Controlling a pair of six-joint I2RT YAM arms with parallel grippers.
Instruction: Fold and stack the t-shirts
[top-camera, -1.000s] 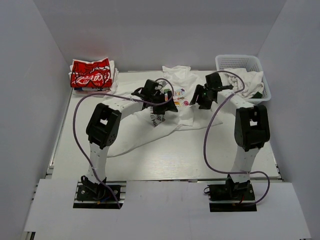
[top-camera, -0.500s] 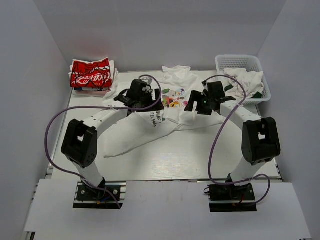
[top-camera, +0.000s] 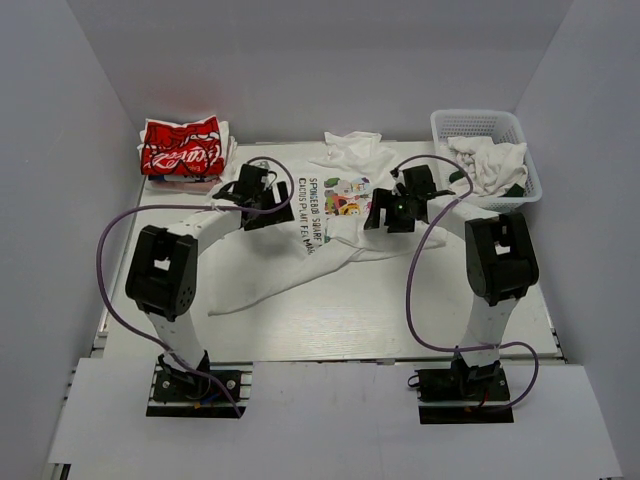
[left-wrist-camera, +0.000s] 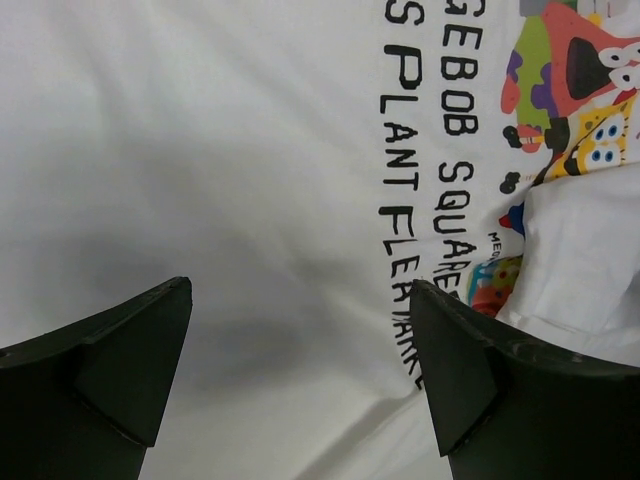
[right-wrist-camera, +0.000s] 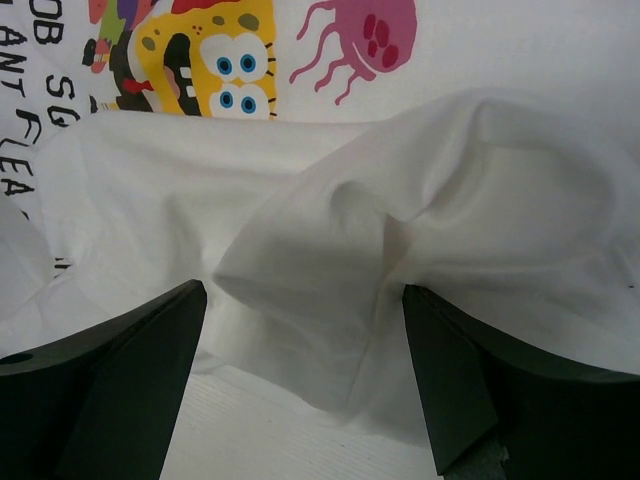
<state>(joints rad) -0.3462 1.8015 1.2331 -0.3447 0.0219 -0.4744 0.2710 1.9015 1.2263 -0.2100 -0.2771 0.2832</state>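
Note:
A large white t-shirt (top-camera: 300, 255) with cartoon print and dark lettering lies spread and rumpled across the middle of the table. My left gripper (top-camera: 266, 200) hovers open over its left part; in the left wrist view my left gripper (left-wrist-camera: 300, 290) has white cloth (left-wrist-camera: 250, 150) with dark lettering and cartoon print beneath it. My right gripper (top-camera: 386, 214) is open over the shirt's right side, and in the right wrist view my right gripper (right-wrist-camera: 304, 291) straddles a raised fold (right-wrist-camera: 340, 260) without pinching it. A folded red t-shirt (top-camera: 180, 147) with white script lies at the back left.
The red shirt rests on folded pale cloth (top-camera: 224, 150). A white basket (top-camera: 450, 120) at the back right holds more white clothing (top-camera: 490, 160). Purple cables (top-camera: 115, 240) loop beside both arms. Grey walls close in the table on three sides.
Both grippers opened wider over the white shirt. The left gripper moved left, the right shifted slightly left. The lettering and print now lie uncovered.

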